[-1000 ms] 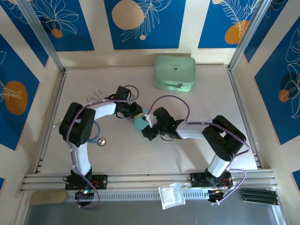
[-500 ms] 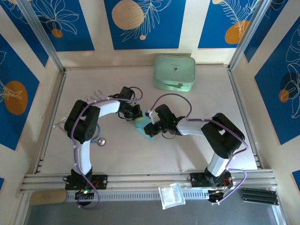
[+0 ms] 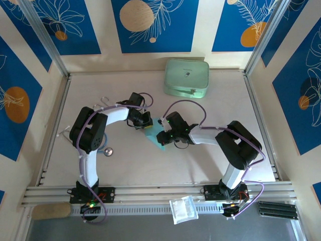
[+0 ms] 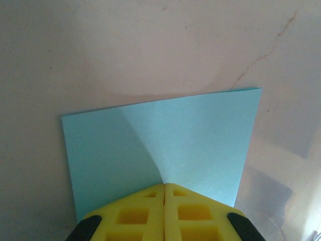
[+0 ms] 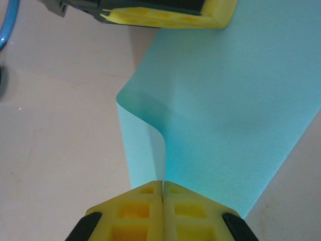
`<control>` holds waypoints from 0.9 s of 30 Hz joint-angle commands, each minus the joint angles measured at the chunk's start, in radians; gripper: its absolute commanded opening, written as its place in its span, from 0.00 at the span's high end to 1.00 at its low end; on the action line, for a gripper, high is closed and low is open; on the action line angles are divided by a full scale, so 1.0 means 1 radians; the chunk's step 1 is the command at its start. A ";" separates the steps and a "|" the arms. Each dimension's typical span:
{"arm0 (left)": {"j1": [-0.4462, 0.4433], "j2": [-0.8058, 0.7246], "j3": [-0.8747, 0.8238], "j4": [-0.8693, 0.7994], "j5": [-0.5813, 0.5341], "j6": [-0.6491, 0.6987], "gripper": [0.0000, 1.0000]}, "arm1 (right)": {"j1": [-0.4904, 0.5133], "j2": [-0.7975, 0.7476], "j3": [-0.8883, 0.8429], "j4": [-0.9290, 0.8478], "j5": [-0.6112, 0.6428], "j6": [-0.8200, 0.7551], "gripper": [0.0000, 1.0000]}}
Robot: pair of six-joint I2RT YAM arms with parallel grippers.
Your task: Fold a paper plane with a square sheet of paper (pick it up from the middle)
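**A:** Where was the square sheet of paper [image 3: 153, 134]?

**B:** Near the middle of the desk [image 3: 200, 165], stretched between the 2 claws. It was well apart from the mint-green case [image 3: 186, 78], which sat at the far edge.

**A:** What was the left claw [image 3: 146, 122] doing?

**B:** It was closed on the sheet. In its own wrist view, the 2 yellow fingers [image 4: 135, 213] met with no gap between them. The sky-blue paper [image 4: 165, 135] fanned out from that pinch, and a soft bend ran up from the fingertips.

**A:** And the right claw [image 3: 161, 136]?

**B:** It was also clamped shut on the sheet, at the opposite edge. From the right wrist, its fingers [image 5: 133, 211] pressed together on the paper [image 5: 225, 115]. The paper curled into a loose S-shaped fold just above the grip.

**A:** Could you see both claws in 1 wrist picture?

**B:** Yes. At the top of the right wrist view, the left claw [image 5: 165, 15] lay across the sheet's far edge.

**A:** Was the sheet flat on the desk?

**B:** I could not tell for sure. In the left wrist view it threw a pale shadow on the surface beside its right edge, and it was bowed rather than flat.

**A:** Was it shaped like a plane?

**B:** No. It had a broad 4-sided outline with plain corners.
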 commanded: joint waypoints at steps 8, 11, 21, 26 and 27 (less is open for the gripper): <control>-0.017 0.062 0.003 -0.048 -0.021 0.031 0.94 | -0.005 0.023 0.040 -0.052 0.068 0.011 1.00; -0.018 0.065 0.004 -0.048 -0.019 0.032 0.94 | -0.004 0.025 0.042 -0.054 0.075 0.008 1.00; -0.021 0.068 0.004 -0.047 -0.016 0.029 0.95 | -0.006 0.029 0.047 -0.067 0.095 0.014 1.00; -0.022 0.070 0.007 -0.047 -0.017 0.031 0.95 | -0.006 0.034 0.049 -0.071 0.096 0.015 1.00; -0.023 0.070 0.008 -0.047 -0.016 0.032 0.95 | -0.006 0.037 0.053 -0.072 0.095 0.014 1.00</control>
